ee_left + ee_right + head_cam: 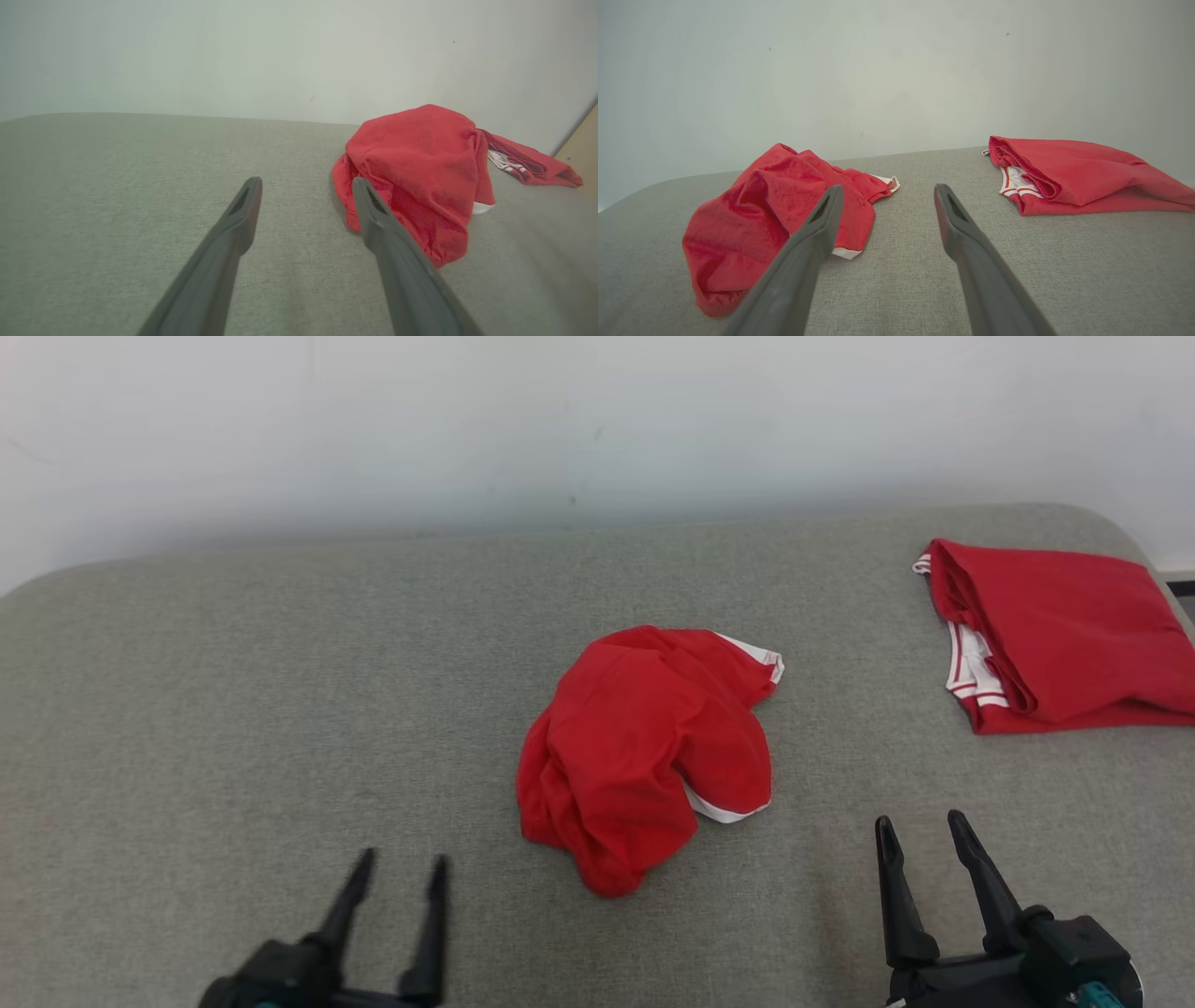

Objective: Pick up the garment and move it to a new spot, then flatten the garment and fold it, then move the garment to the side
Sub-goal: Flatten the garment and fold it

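Observation:
A crumpled red garment (644,747) with white trim lies bunched in the middle of the grey cushioned surface (280,709). The left wrist view has it (416,177) ahead and to the right, the right wrist view (775,219) ahead and to the left. My left gripper (401,866) sits at the lower left, open and empty, short of the garment's left side. At the lower right my right gripper (920,831) stands open with nothing between its fingers, to the right of the garment. Both hover well above the surface.
A second red garment (1055,635), folded flat with white striped trim, lies at the far right near the surface's edge (1073,172). A pale wall (560,420) runs behind the surface. The left half of the surface is bare fabric.

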Motion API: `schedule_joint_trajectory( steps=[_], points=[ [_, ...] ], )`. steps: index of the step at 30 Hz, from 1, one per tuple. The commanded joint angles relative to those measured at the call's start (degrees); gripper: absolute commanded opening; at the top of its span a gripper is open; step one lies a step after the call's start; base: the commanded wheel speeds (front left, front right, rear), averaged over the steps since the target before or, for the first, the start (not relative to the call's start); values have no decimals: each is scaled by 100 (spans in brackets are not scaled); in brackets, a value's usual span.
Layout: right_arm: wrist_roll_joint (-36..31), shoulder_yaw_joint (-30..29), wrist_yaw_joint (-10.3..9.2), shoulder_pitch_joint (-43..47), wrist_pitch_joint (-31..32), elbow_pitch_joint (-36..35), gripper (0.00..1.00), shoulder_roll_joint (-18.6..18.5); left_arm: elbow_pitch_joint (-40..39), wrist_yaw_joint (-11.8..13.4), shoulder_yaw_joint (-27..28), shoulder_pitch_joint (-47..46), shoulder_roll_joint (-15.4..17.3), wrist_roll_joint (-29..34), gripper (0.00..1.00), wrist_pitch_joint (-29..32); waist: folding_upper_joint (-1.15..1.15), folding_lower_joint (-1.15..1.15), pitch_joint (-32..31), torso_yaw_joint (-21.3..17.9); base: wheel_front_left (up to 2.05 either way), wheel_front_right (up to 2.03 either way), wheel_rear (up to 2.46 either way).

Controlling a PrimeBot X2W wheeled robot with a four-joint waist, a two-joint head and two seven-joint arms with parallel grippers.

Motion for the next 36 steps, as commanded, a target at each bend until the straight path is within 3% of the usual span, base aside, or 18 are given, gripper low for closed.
schedule_joint_trajectory(
  steps=[1, 6, 13, 23, 24, 26, 32, 36],
  points=[
    [30, 12, -1, -78, -26, -2, 100, 4, 76, 1, -247, -149, -11, -8, 100, -1, 0, 0, 96, -99, 0, 0, 0],
    [48, 56, -1, -197, -26, 5, 100, 13, 426, 4, -1059, -490, 58, -130, 100, -1, 0, 0, 295, -362, 0, 0, 0],
    [75, 31, -1, -311, -26, -28, 100, 25, 984, 2, -1709, -942, 118, -202, 100, -1, 0, 0, 620, -752, 0, 0, 0],
    [151, 38, -1, -390, -26, -101, 100, 31, 1822, 2, -1926, -1418, 89, -196, 100, -1, 0, 0, 874, -1080, 0, 0, 0],
    [157, 34, -1, -386, -26, -102, 100, 32, 1901, 2, -1941, -1457, 76, -218, 39, -1, 0, 0, 876, -1083, 0, 0, 0],
    [165, 16, -1, -372, -26, -105, 100, 32, 1978, 2, -1952, -1564, 46, -266, 0, -1, 0, 0, 871, -1072, 0, 0, 0],
    [169, -43, -1, -310, -26, -87, 100, 32, 1712, 2, -1602, -1569, 40, -326, 0, -1, 0, 0, 721, -858, 0, 0, 0],
    [210, -71, -1, -217, -26, -26, 100, 29, 1132, 30, -1235, -1373, 308, -203, 0, -1, 0, 0, 540, -561, 0, 0, 0]
  ],
)
